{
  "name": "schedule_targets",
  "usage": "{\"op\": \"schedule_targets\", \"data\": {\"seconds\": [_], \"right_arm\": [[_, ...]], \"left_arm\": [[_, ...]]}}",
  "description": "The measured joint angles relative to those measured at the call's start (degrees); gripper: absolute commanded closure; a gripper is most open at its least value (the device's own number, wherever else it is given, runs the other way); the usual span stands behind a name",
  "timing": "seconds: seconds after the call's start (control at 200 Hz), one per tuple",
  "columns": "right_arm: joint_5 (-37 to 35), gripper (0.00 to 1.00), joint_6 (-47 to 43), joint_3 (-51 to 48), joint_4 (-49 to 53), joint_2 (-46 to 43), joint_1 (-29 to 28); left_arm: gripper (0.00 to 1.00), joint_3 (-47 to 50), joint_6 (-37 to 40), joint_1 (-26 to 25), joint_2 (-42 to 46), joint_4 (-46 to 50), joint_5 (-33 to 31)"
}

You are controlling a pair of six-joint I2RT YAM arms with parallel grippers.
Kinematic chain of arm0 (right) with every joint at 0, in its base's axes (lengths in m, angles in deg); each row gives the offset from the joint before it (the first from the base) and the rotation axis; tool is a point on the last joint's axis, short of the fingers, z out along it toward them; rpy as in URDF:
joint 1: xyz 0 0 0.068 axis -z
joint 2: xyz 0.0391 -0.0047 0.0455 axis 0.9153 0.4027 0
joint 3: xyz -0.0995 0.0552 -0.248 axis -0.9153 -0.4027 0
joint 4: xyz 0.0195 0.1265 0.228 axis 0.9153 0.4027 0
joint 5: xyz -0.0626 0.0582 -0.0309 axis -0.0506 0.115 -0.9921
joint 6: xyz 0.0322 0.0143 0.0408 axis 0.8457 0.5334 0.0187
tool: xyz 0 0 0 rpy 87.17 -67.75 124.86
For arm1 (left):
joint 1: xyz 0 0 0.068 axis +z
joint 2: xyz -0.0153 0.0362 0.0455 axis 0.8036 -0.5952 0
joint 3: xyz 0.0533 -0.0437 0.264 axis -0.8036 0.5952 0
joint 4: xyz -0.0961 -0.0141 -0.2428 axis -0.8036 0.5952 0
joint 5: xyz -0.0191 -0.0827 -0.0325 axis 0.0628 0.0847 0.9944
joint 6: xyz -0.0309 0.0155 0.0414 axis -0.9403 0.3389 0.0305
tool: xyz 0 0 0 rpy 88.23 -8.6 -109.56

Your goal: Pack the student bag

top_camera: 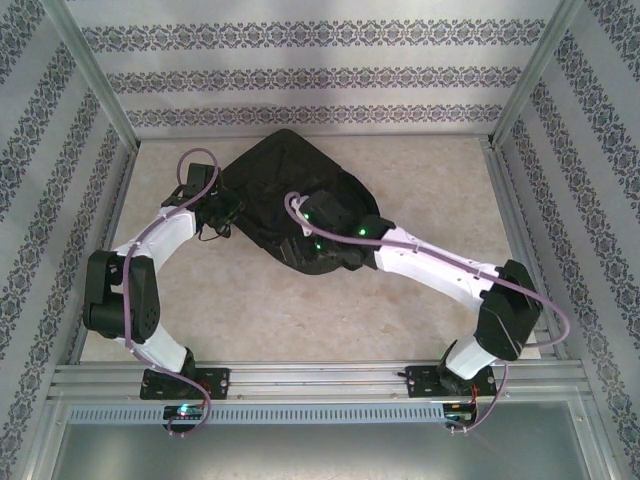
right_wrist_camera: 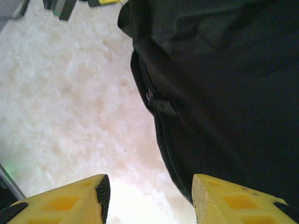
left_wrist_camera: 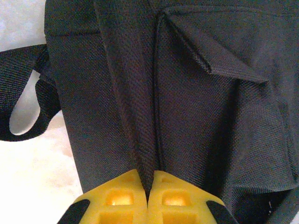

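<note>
Bag [top_camera: 290,200] lies slumped mid-worktop [top_camera: 440,190], and the left tool [left_wrist_camera: 147,183] is clenched on a raised fold of fabric at the bag's left side. Right tool [right_wrist_camera: 148,184] hangs released at the bag's near edge, jaws apart with nothing between them, close to the zip pull [right_wrist_camera: 161,105]. Around the bag it's just bare worktop, so I'd guess any loading is over. Is the zip shut? Can't tell, and that may be what's left.
</note>
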Motion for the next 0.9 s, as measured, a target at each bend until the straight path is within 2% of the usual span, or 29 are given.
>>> {"op": "schedule_targets", "data": {"seconds": [0.15, 0.365, 0.645, 0.899], "right_arm": [[5.73, 0.42, 6.67, 7.67, 3.45, 3.82, 4.33], [9.84, 0.50, 11.52, 20.17, 12.85, 12.11, 6.05], [11.91, 0.57, 11.74, 23.47, 20.11, 18.93, 5.64], [12.90, 0.63, 11.50, 25.38, 20.85, 20.74, 5.64]], "left_arm": [[1.00, 0.33, -0.17, 0.02, 0.17, -0.39, 0.22], [1.00, 0.68, -0.20, 0.02, 0.17, -1.01, 0.44], [1.00, 0.72, -0.31, 0.02, 0.17, -1.27, 0.96], [1.00, 1.44, -0.81, 0.02, 0.17, -2.43, 1.44]]}}
